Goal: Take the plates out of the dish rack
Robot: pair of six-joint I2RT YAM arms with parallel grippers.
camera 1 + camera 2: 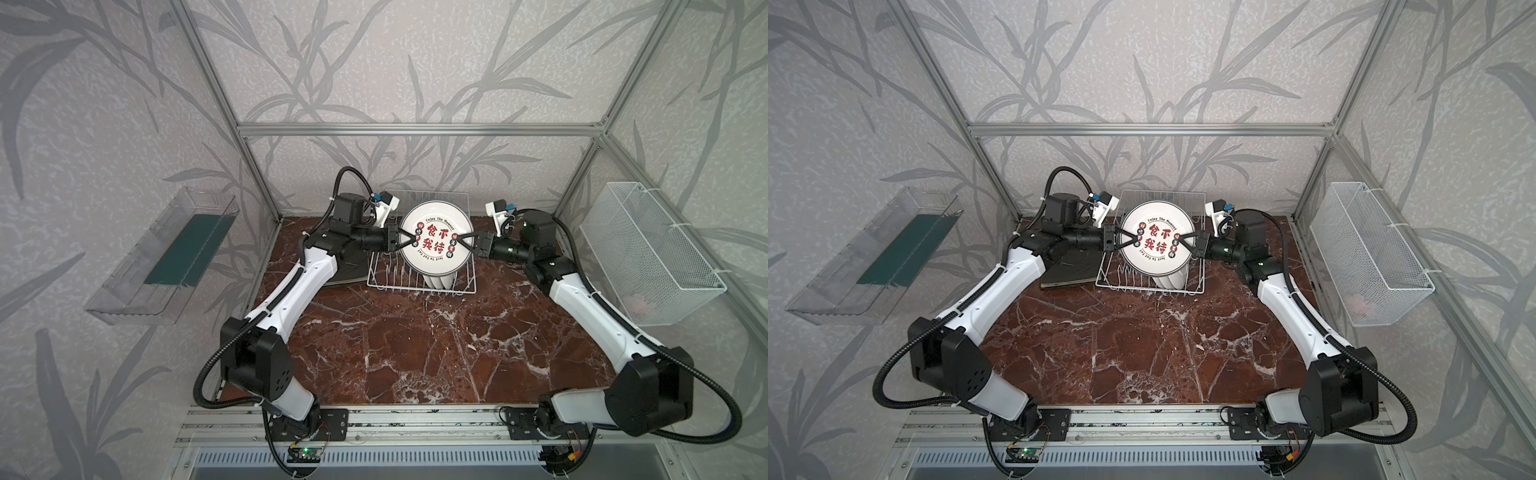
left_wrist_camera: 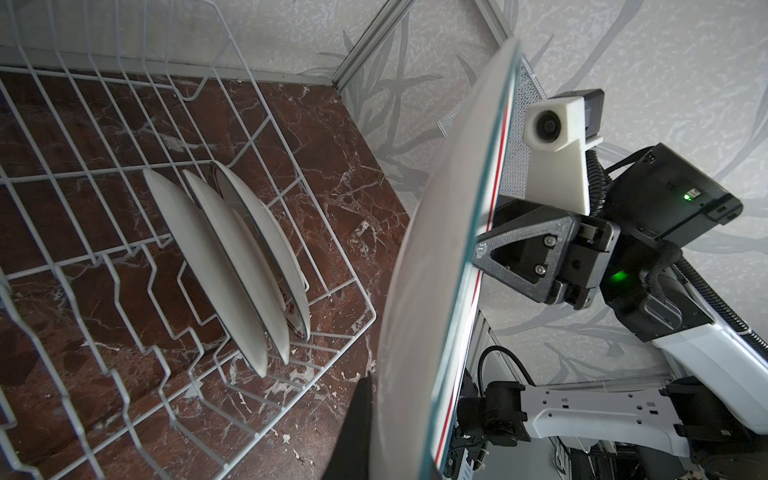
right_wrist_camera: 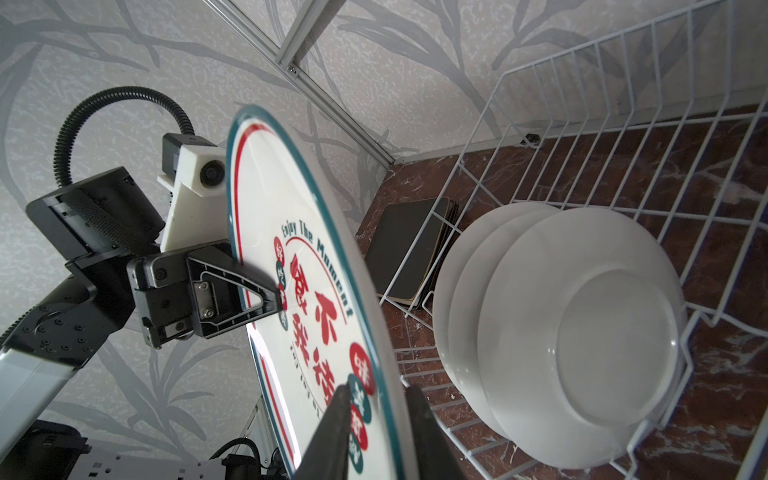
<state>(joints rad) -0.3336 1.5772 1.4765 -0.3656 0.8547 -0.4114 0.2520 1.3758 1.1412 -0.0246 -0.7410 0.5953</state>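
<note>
Trust the left tool, pinched shut on the round plate upright above the dish rack at the far edge of the worktop; slide the right tool, astride the opposite rim, grip impossible to tell, straight off sideways.

Round printed plate raised above a white wire dish rack that holds three more plates.

The printed plate stands nearly upright in the air over the rack, its face showing in both top views. It is white with a teal rim, a thin red ring, red and black Chinese characters and the words "Enjoy The Moment". Toward the rack's front right, three white plates stand on edge between the prongs, close together, with their plain backs showing. A stack of black square plates lies flat just beside the rack's left side.
</note>
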